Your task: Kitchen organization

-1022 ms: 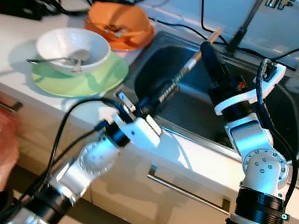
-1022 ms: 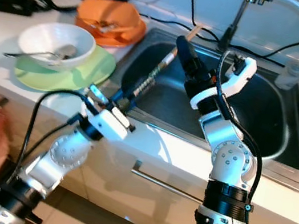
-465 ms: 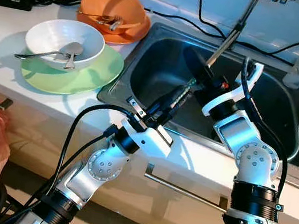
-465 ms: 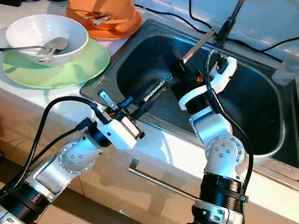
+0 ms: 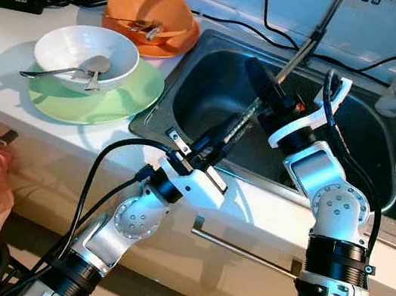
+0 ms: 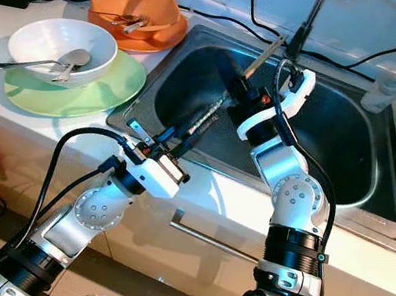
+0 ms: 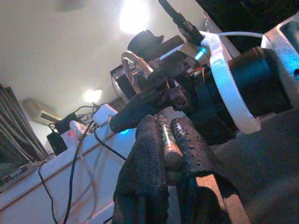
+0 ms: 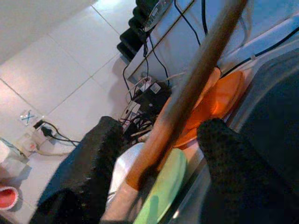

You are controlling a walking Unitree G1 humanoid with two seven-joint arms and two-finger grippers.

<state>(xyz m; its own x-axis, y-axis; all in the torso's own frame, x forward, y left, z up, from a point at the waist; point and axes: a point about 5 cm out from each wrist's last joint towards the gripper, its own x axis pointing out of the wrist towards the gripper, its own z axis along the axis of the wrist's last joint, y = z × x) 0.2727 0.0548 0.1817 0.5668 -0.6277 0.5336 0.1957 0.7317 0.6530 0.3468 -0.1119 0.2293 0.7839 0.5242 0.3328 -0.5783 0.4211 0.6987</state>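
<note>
Clamping stick point(image 5: 243, 119) over sink point(image 5: 193, 90): left pincer point(image 7: 164, 154); right pincer point(image 8: 154, 154) apart.

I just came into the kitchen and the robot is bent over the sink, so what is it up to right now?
The robot is handling a long wooden-handled utensil over the steel sink. Its left gripper is shut on one end of the handle. The right gripper is open, its black fingers either side of the other end, as if passing it between hands. On the white counter, a white bowl with a spoon sits on a green plate, beside an orange dish.
</note>
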